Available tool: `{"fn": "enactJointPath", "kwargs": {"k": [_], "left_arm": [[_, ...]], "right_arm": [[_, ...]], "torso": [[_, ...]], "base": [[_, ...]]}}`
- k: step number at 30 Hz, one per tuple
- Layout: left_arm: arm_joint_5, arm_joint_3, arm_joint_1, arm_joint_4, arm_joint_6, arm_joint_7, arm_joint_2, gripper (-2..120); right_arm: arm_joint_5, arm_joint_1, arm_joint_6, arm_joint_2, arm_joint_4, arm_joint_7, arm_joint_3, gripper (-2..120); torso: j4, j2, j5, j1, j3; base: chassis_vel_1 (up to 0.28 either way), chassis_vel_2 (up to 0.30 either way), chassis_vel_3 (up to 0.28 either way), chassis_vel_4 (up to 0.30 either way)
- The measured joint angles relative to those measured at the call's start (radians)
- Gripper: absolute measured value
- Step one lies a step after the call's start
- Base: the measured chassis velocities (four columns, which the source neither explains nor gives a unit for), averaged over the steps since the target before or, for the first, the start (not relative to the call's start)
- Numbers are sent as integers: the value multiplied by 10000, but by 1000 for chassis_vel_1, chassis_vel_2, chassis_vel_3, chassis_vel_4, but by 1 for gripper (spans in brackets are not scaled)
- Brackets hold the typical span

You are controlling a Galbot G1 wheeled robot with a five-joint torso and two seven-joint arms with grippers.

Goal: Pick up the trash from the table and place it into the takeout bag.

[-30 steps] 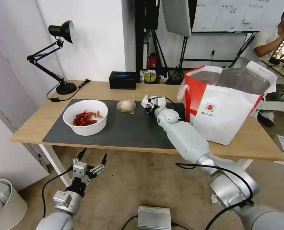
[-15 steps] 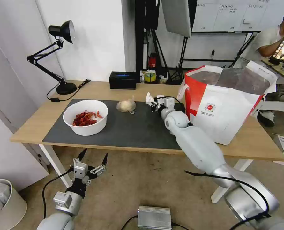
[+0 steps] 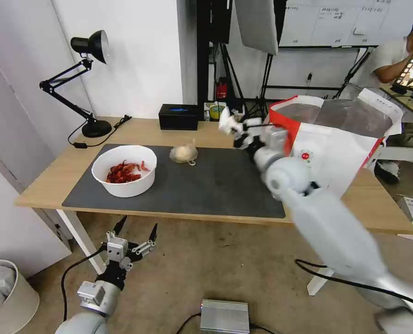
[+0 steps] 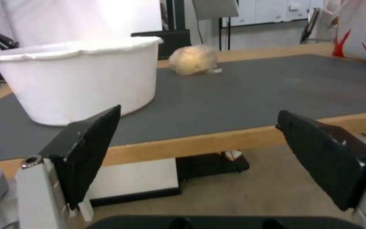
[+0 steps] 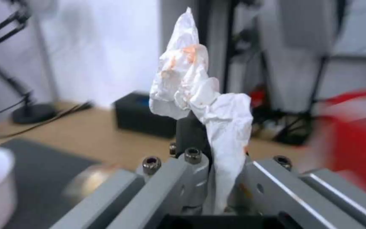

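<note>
I have a light wooden table [image 3: 178, 132] in front of me in a studio-like room, with a dark grey mat [image 3: 202, 185] over most of its top, and I place everything against the takeout bag [image 3: 336, 144] standing open at the table's right end. My right pincer [image 3: 236, 130] is lifted off the mat, just beside the bag's red near corner and about level with its rim, clamped on the white tissue wad [image 5: 200, 89]. The wrist view shows the crumpled, orange-stained paper pinched low between the jaws and standing up out of them. I judge it is held high so it can clear the rim and go over the foil-lined mouth; it is not yet above the opening.

Well away from the bag, at the far side of the mat, the white bowl of red crayfish shells [image 3: 124, 170] sits upright. Between bowl and bag, toward the back edge of the mat, lies the small clear yellowish bag [image 3: 183, 152]. Both are left to collect.

My left pincer [image 3: 133, 235] waits in front of the table's front edge, far from the bag, jaws spread apart and holding nothing, looking across at the bowl.
</note>
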Motion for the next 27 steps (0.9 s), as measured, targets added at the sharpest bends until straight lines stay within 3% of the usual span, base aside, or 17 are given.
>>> {"fn": "enactJointPath", "kwargs": {"k": [5, 12, 20, 27], "left_arm": [[52, 29, 57, -55, -30, 1, 13, 100], [157, 155, 57, -75, -30, 0, -21, 100], [275, 229, 122, -125, -30, 2, -102, 100], [285, 224, 203, -220, -30, 2, -105, 100]], "right_arm": [[-32, -504, -142, -1226, 694, 63, 1228, 0], [529, -736, -367, -2344, 501, 123, 2304, 0], [766, -686, -810, -2760, -227, 334, 2556, 0], [2238, -714, -2104, -2822, -214, 1743, 2583, 0]], "torso": [[-1, 0, 1, 0, -1], [-2, 0, 0, 0, 0], [1, 0, -1, 2, 1], [0, 0, -1, 2, 1]], "base": [[0, 0, 0, 0], [0, 0, 0, 0], [0, 0, 0, 0], [0, 0, 0, 0]]}}
